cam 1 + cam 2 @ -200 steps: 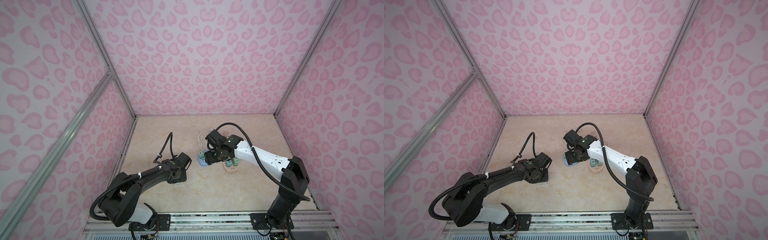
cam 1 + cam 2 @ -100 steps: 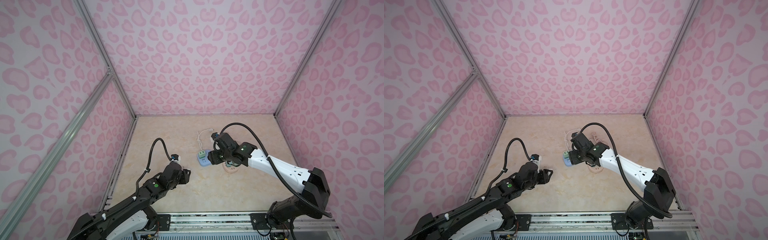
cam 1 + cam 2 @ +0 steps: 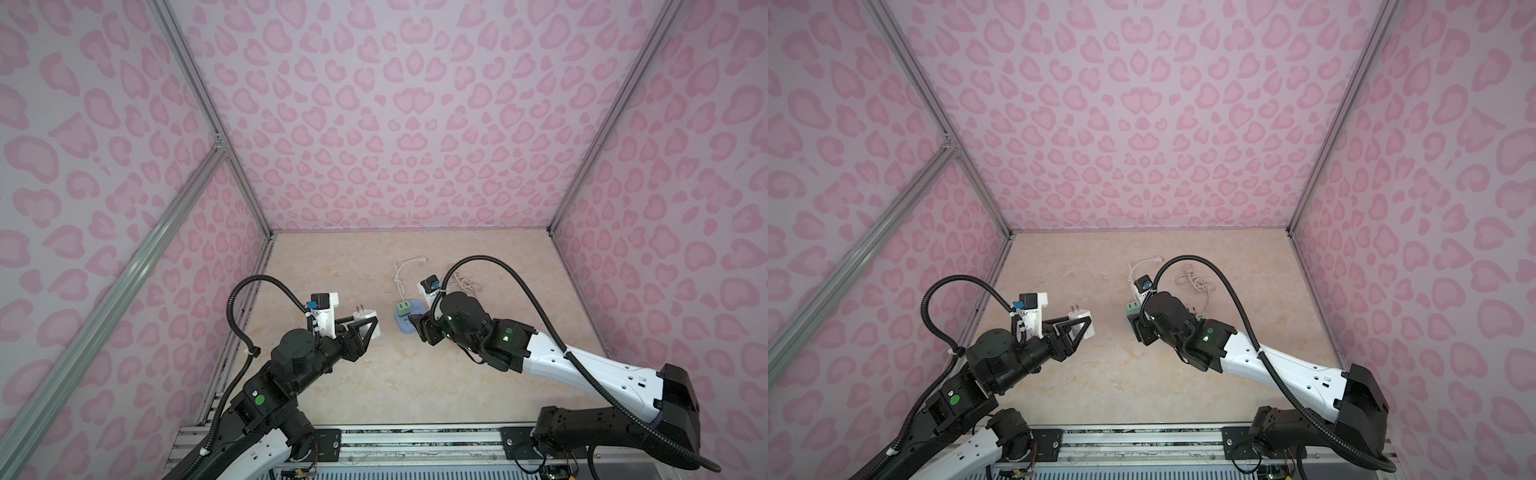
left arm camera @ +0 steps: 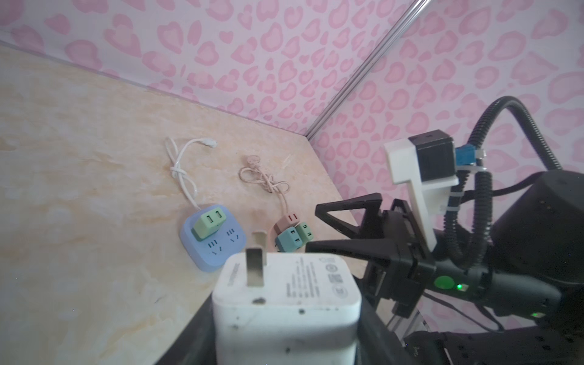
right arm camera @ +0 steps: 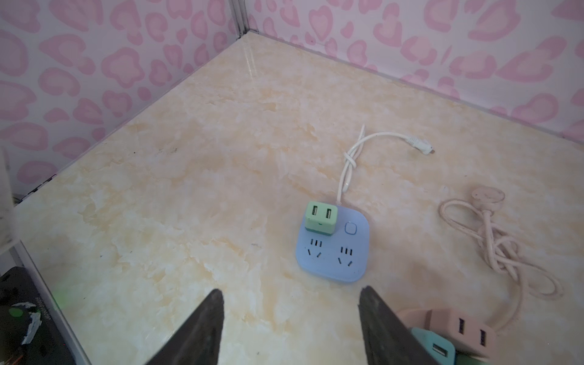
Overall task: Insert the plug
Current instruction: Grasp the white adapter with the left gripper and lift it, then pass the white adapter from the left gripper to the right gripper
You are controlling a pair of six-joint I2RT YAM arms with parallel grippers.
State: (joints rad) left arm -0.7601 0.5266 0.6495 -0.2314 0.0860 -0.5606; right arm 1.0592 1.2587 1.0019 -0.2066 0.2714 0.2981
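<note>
Broadly, the beige marbled tabletop (image 3: 374, 386) fills the floor between the pink patterned walls (image 3: 374, 124), and both arms reach in over its front edge. The left arm (image 3: 299, 365) stretches over the left half of the tabletop. Its left gripper (image 3: 370, 327) is clenched on the white plug (image 4: 284, 300), a black finger on each side of the body, holding it clear of the surface between the left edge and the centre. The right arm (image 3: 552, 361) comes in from the front right corner. The right gripper (image 5: 290, 289) hangs with its jaws spread and nothing between them, just on the front side of the blue power strip (image 5: 335, 256). The blue power strip lies flat about the middle of the tabletop, well apart from the plug, with two free sockets showing along its front side. Just beside it toward the right edge sits a smaller pink power strip (image 5: 410, 314), mostly hidden under the right arm in both top views, carrying a teal adapter (image 5: 434, 347) among others. The plug's two flat metal prongs (image 4: 254, 265) point up and away from the left arm. A green adapter (image 5: 319, 218) stands plugged into the back left corner of the blue power strip. A knotted white cable (image 5: 349, 161) runs from the blue power strip toward the back edge, and a tangled pink cord (image 5: 496, 246) lies toward the back right.
</note>
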